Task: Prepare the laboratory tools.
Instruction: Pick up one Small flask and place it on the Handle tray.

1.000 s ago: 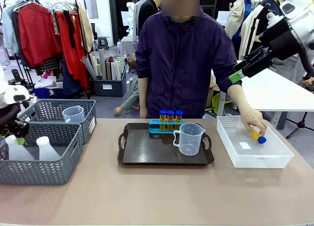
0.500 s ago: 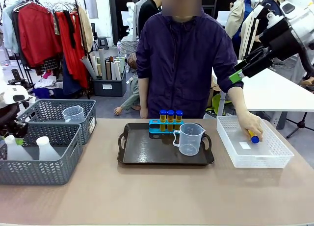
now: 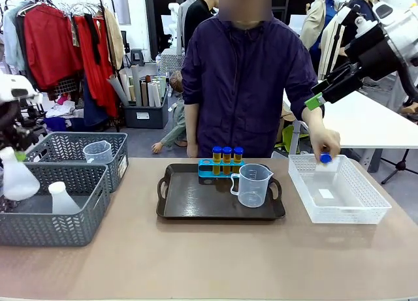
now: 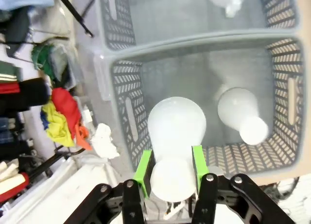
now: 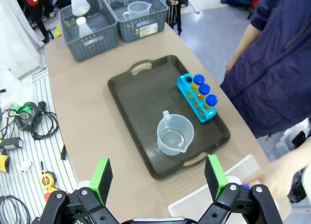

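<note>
My left gripper (image 4: 172,165) is shut on the neck of a translucent white conical flask (image 4: 176,127). It holds the flask (image 3: 16,177) above the near grey basket (image 3: 52,232), at the table's left end. A second flask (image 3: 62,198) lies in that basket. Three amber tubes with blue caps (image 3: 226,153) stand in a blue rack on the dark tray (image 3: 196,206), beside a clear handled beaker (image 3: 251,185). The person's hand holds another blue-capped tube (image 3: 324,158) over the white mesh basket (image 3: 339,213). My right gripper (image 3: 319,96) hangs open high at the right, with nothing between its fingers.
A second clear beaker (image 3: 98,151) sits in the far grey basket (image 3: 121,144). The person stands at the table's far side behind the tray. In the right wrist view the tray (image 5: 141,88) and both grey baskets (image 5: 92,25) lie far below.
My left gripper has lifted the flask up out of the near grey basket. The person's hand has raised the tube from the floor of the white basket to its far rim.
</note>
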